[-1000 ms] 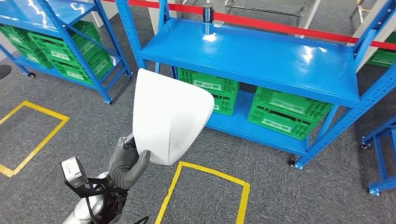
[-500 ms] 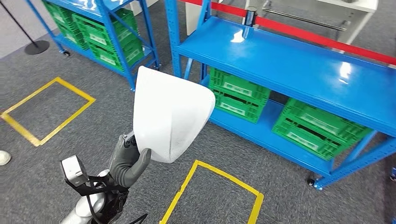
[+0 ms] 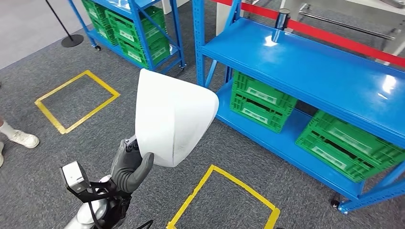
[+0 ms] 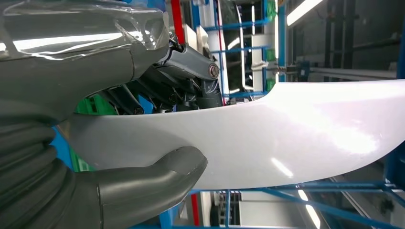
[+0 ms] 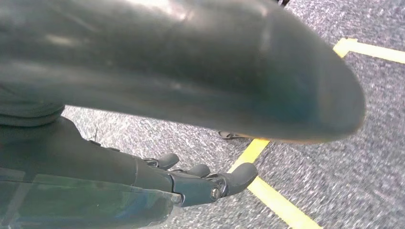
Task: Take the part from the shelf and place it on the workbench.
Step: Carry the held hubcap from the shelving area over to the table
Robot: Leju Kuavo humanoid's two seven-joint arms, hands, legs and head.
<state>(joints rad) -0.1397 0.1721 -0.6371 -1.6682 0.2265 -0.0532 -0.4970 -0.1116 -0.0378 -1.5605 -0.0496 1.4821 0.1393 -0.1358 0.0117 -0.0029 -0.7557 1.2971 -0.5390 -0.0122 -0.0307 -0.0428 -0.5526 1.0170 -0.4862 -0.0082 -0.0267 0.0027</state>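
1. White part (image 3: 173, 121) is held up by left hand (image 3: 130, 166), thumb clamped on its lower edge, above grey carpet (image 3: 267, 176).
2. Right hand (image 5: 200, 180) hangs with fingers loosely spread, nothing held.
3. Blue shelf (image 3: 315, 71) with green crates (image 3: 260, 101) stands just beyond; yellow floor markings (image 3: 76, 100) are nearby.

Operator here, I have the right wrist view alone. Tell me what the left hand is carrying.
Observer: The left hand holds a large white curved shell-like part, thumb pressed on its lower edge.
Operator: Report what stands ahead.
Observer: A blue metal shelf rack, its top board bare, with green plastic crates on the lower level.
Operator: Say whether anyone is near.
Observer: A person's white shoe is on the grey carpet at the robot's left.
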